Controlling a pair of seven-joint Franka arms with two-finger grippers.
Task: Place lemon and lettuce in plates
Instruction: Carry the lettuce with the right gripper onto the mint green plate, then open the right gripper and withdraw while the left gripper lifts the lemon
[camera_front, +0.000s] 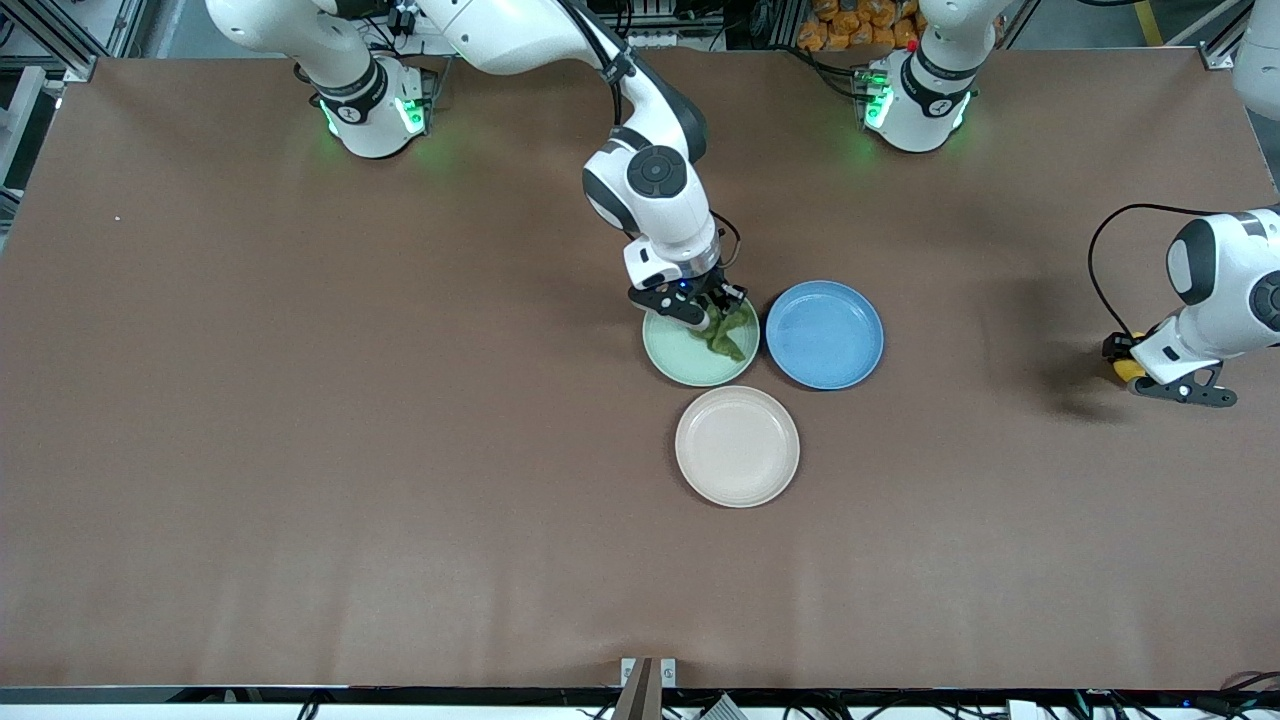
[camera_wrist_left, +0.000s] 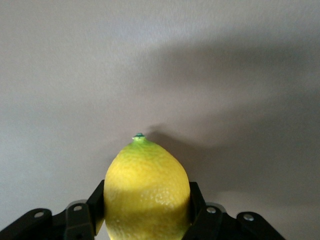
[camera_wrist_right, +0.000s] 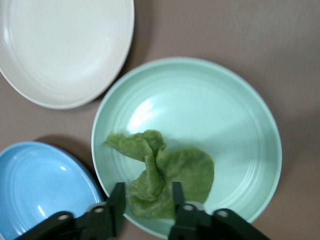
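**Lemon pinched at the table's end, lettuce lying in the mint plate**

Clamping my left gripper (camera_wrist_left: 146, 220) on the lemon (camera_wrist_left: 147, 192), I have both black fingers (camera_wrist_left: 80, 220) pressed against its yellow flanks, its green-tipped point facing away from my wrist. In the front view only a sliver of the fruit shows at my hand, low over the brown table (camera_front: 300, 450) toward the left arm's end, well apart from the three plates. Open cloth lies between me and them, and broad bare table spreads nearer the front camera.

My left forearm comes in from that end of the table, wrist bent downward, a black cable looping above it.

My right arm reaches from its base out to the middle of the table, elbow high, wrist pointing straight down. My right gripper (camera_wrist_right: 147, 210) hangs low over the mint green plate (camera_wrist_right: 235, 115), at the rim farthest from the front camera. Its fingers stand parted on either side of the lettuce (camera_wrist_right: 160, 177), which lies crumpled in the plate; whether they still touch the leaf I cannot tell.

The mint and blue plates sit just beside each other with a thin gap. The beige-white plate (camera_front: 737, 446) sits alone nearer the front camera, close to both.
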